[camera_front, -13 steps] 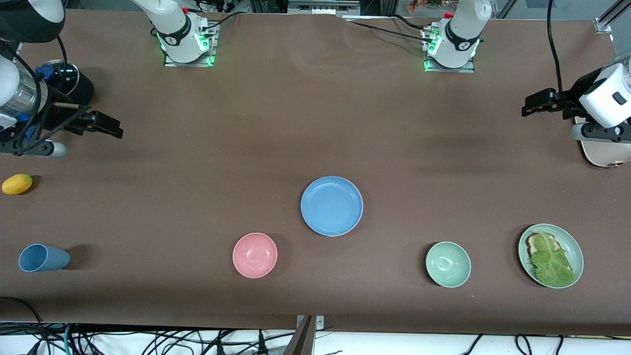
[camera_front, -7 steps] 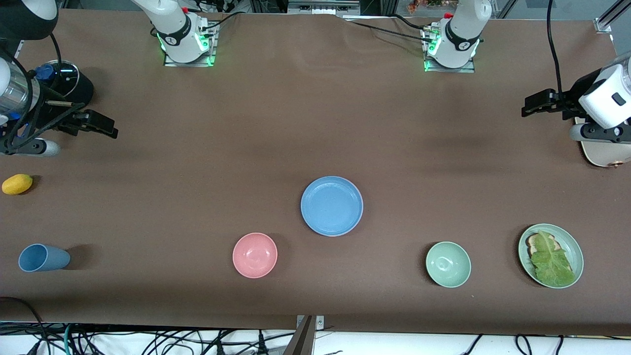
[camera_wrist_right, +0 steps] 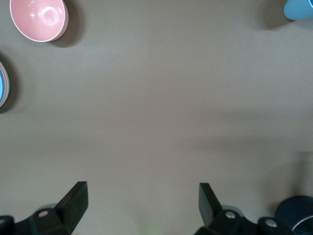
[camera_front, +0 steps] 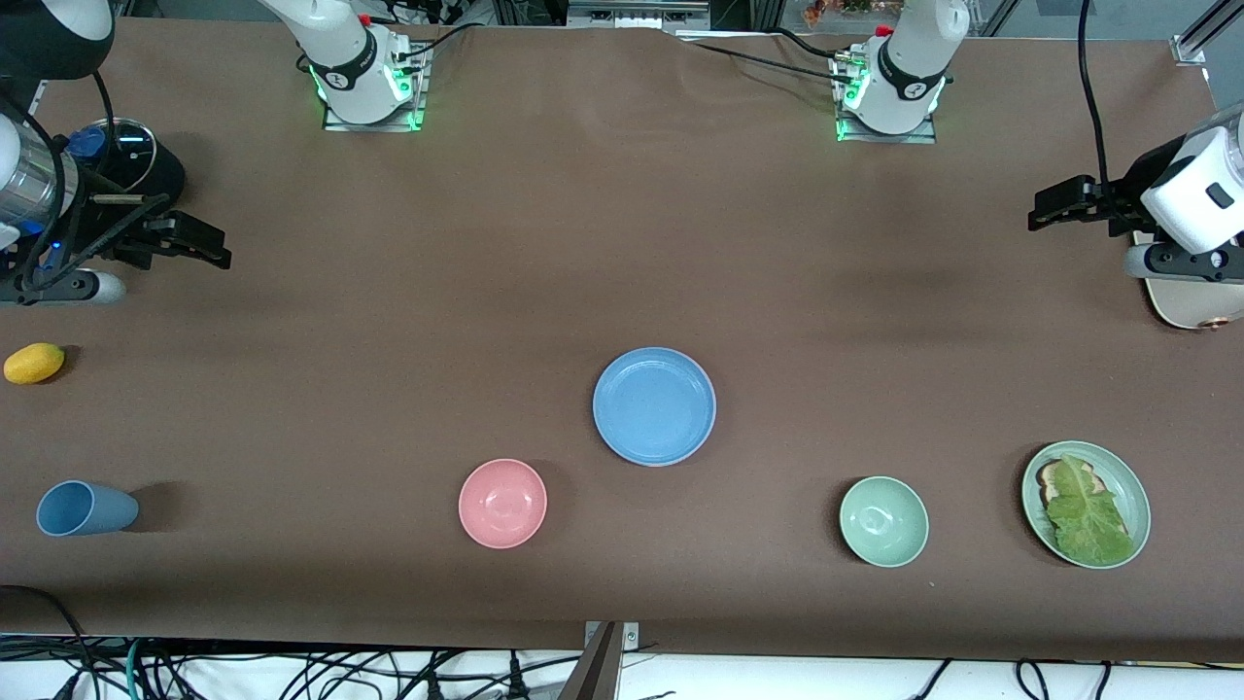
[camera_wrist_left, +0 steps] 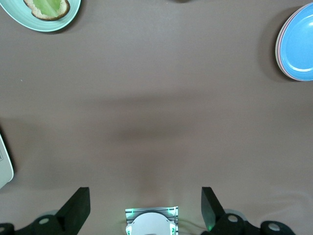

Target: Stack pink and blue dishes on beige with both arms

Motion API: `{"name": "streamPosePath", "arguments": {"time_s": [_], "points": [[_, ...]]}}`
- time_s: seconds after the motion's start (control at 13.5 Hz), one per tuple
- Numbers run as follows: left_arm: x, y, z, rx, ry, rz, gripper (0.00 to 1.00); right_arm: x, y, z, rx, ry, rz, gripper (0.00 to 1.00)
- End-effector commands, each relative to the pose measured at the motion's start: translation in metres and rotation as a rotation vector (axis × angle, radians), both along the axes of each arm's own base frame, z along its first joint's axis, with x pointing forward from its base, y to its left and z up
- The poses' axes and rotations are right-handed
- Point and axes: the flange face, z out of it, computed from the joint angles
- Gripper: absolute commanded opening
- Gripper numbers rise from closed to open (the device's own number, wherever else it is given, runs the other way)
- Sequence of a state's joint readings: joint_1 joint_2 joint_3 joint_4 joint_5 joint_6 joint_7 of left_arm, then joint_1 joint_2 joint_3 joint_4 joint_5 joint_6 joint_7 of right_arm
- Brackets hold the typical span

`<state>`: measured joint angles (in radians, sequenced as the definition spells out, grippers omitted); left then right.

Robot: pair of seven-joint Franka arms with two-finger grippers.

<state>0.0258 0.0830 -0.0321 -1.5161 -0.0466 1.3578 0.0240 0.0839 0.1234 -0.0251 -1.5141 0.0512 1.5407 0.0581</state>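
Observation:
The sky-blue plate [camera_front: 654,405] lies in the middle of the table. In the left wrist view the blue plate [camera_wrist_left: 298,43] has a pink rim showing just under it, so it rests on the pink plate. I cannot make out a beige plate beneath them. My left gripper [camera_front: 1052,208] hovers open and empty over the left arm's end of the table, its fingers [camera_wrist_left: 78,208] spread wide. My right gripper [camera_front: 206,249] hovers open and empty over the right arm's end, its fingers [camera_wrist_right: 76,200] wide apart too.
A pink bowl [camera_front: 502,503], a mint bowl [camera_front: 883,521] and a mint plate with lettuce [camera_front: 1086,504] stand nearer the front camera. A blue cup [camera_front: 83,508] lies on its side near a yellow fruit [camera_front: 34,363]. A beige flat object [camera_front: 1191,301] lies under the left arm.
My right gripper is still over the right arm's end of the table. The left arm and the dishes have not moved.

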Motion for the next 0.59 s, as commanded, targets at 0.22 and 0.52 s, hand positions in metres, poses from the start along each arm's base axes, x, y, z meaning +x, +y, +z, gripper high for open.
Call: {"name": "streamPosePath", "arguments": {"time_s": [0.22, 0.52], "points": [[0.0022, 0.0008, 0.0034, 0.006, -0.012, -0.021, 1.0, -0.0046, -0.0036, 0.0073, -0.018, 0.001, 0.023, 1.0], [0.0024, 0.0017, 0.0035, 0.006, -0.014, -0.02, 1.0, -0.0057, -0.0038, 0.0059, -0.021, 0.012, 0.021, 1.0]]}}
